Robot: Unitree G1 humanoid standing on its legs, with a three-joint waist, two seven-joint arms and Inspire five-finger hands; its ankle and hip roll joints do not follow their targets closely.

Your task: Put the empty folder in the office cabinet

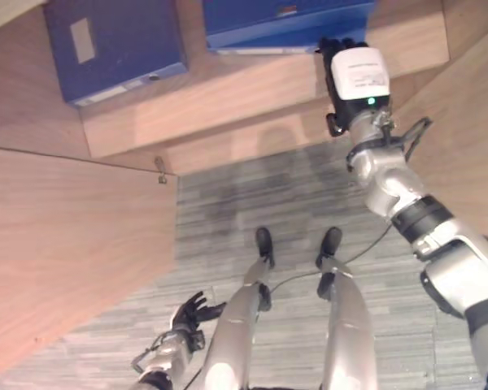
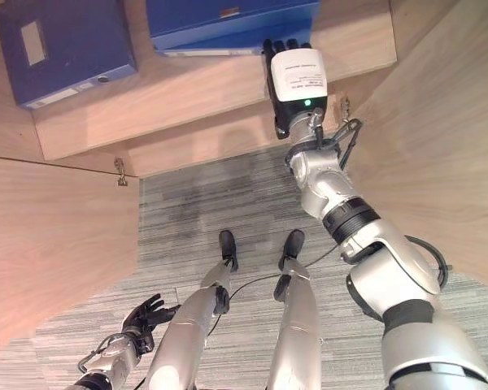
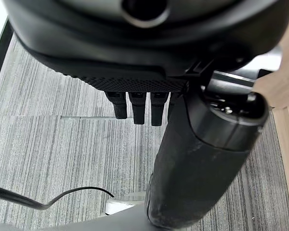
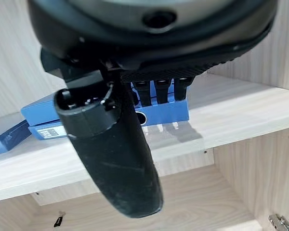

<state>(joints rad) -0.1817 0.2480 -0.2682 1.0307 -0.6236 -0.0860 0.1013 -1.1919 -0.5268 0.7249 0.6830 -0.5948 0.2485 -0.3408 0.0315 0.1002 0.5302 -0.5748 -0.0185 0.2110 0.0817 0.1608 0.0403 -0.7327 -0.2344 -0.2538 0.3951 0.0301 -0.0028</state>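
Wooden cabinet shelves fill the scene above grey carpet. Your folder (image 2: 228, 24) lies flat on the cabinet shelf (image 2: 203, 85), its spine near the front edge, with the right hand (image 2: 297, 77) at that edge, fingers straight and relaxed against it, gripping nothing. A second blue folder (image 1: 114, 45) lies close by on the same shelf. Your left hand (image 1: 191, 313) hangs low, fingers loosely open. Watch the withdrawal: fingers catching the spine could drag the folder off the shelf.
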